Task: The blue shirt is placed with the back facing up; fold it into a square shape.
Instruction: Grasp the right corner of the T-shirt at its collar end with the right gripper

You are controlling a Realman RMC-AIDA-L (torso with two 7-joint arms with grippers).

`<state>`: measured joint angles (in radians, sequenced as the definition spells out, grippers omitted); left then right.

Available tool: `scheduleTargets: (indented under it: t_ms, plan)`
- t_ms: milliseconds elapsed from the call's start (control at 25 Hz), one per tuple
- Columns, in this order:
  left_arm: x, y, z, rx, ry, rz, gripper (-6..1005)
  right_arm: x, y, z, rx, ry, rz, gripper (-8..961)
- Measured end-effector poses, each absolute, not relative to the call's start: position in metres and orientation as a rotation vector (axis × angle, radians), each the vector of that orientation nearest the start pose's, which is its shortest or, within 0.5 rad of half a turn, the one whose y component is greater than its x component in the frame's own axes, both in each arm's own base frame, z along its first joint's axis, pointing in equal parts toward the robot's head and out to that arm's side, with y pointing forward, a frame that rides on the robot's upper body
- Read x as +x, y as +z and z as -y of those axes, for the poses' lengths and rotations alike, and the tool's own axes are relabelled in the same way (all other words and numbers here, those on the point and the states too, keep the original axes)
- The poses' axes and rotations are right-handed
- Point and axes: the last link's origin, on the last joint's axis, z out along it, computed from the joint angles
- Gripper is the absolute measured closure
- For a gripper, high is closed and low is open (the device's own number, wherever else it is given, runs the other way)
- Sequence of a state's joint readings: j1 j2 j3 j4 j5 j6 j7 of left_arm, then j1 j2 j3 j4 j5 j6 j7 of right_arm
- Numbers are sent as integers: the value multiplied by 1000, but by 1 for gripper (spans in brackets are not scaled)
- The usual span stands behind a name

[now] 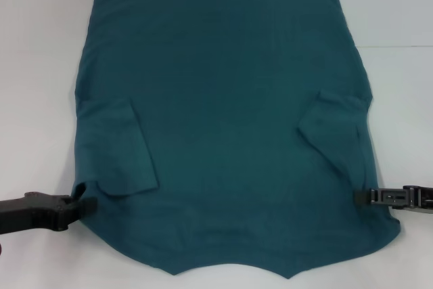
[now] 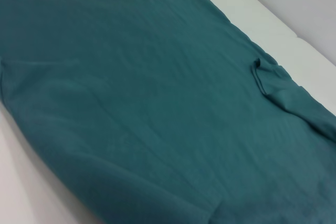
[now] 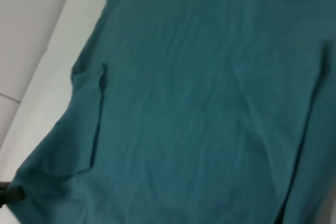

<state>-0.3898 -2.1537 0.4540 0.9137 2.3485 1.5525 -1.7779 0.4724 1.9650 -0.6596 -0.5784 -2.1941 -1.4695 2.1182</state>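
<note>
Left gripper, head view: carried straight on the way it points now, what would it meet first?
The left gripper points inward at the blue shirt; it would likely meet the folded-in sleeve edge first, though height is unclear.

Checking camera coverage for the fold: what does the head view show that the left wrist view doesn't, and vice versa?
Head view only: the whole outline of the blue shirt, both sleeves folded inward, the left gripper at the shirt's near left edge and the right gripper at its near right edge.

Left wrist view only: a close, slanted look along the fabric's soft wrinkles, with no gripper in sight.

Both: the shirt lying flat on the white table, and one folded-in sleeve.
</note>
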Motion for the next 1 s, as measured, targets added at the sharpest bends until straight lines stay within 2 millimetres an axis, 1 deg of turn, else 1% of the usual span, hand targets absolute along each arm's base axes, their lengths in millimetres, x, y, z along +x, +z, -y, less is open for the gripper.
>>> scheduleTargets:
  t_ms: [160,600,1000]
  plan:
    - [-332,26,-287,-2415,-422,1274,968,335,28,-310,-2308,470,-1768,151]
    - [-331,26,-288,-2409,-427,1284,968,341,30,-301,-2326,372,-1825,171]
    - [-331,26,-289,-2405,-434,1288,967,339,28,-296,-2352,373,-1856,189]
